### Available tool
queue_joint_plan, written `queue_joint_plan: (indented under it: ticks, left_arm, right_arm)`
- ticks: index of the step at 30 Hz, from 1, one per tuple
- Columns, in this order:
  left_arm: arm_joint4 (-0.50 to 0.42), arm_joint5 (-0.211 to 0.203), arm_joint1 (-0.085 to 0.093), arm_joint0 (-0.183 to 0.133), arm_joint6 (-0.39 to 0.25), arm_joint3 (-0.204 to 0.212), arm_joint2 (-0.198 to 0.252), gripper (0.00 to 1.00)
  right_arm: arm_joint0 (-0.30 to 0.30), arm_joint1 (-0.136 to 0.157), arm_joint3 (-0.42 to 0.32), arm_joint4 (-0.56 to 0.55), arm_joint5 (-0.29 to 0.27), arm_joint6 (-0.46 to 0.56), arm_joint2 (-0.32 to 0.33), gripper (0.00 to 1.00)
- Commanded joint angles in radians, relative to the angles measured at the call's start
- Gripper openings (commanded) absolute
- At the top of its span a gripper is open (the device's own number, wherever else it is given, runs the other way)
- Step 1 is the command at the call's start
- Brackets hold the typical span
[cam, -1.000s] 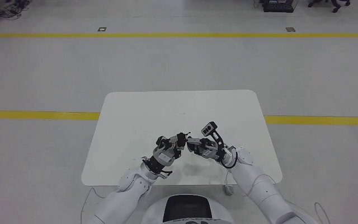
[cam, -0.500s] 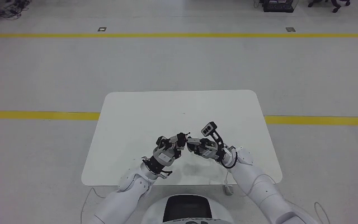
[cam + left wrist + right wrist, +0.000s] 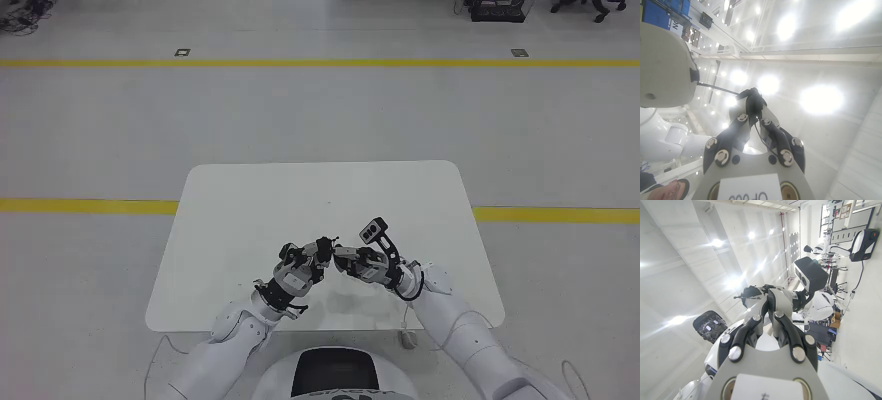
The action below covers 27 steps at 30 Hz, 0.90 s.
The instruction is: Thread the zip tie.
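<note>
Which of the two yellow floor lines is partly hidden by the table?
The nearer yellow line: the table covers its middle, leaving a piece on each side. The farther yellow line runs unbroken beyond the table.

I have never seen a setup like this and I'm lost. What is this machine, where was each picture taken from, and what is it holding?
It is a two-armed robot working at a white rectangular table. One picture looks down from a camera above its arms; the other two come from a camera on each wrist, looking up past the fingers at ceiling lights. Each arm ends in a two-fingered hand. The left hand and right hand are close together over the near part of the table. Both look pinched shut on a thin black plastic zip tie, which sticks out as a slim strip beside the fingertips.
</note>
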Motion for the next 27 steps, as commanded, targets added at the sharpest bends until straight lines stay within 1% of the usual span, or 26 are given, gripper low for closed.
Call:
queue_joint_plan:
  ticks: [1, 27]
  left_arm:
    - [0.000, 0.000, 0.000, 0.000, 0.000, 0.000, 0.000, 0.00]
    - [0.000, 0.000, 0.000, 0.000, 0.000, 0.000, 0.000, 0.00]
  right_arm:
    - [0.001, 0.000, 0.002, 0.000, 0.000, 0.000, 0.000, 0.00]
    - [0.008, -0.002, 0.018, -0.001, 0.000, 0.000, -0.005, 0.00]
